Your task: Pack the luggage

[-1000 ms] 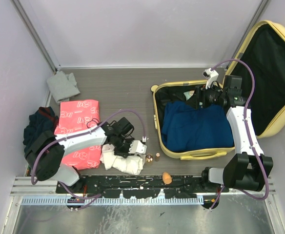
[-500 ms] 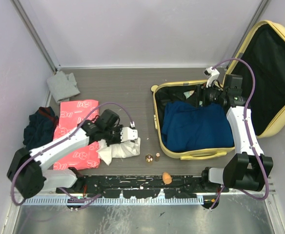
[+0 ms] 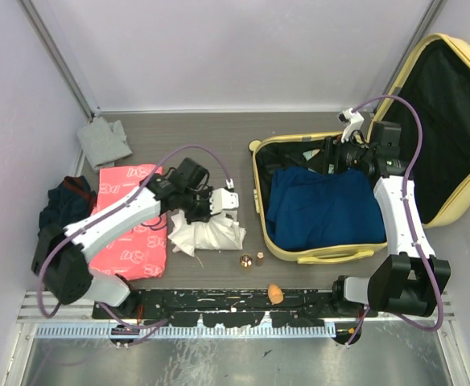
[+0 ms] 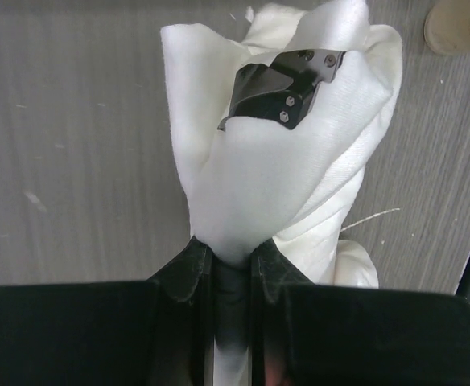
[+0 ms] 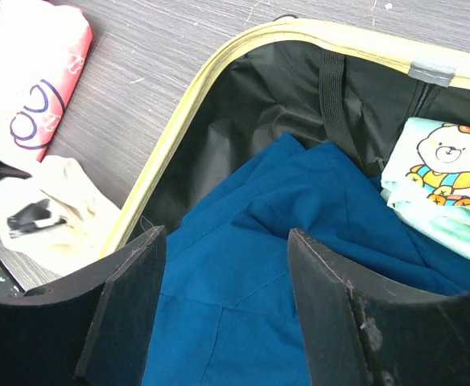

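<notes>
Gripping a bunched white cloth, the left gripper was holding it up to the left of the luggage, which lay open at the right of the table. The right gripper hung spread wide over the blue garment inside; next, the cloth would likely be laid down on the table and let go.

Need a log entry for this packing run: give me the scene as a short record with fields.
container: luggage open, lid swung out to the right
packed: blue garment; bear-print item beside it
left arm: left gripper shut on white cloth, over the table left of the luggage
right arm: right gripper open, above the blue garment
outside the luggage: pink package, grey cloth, dark garment
</notes>
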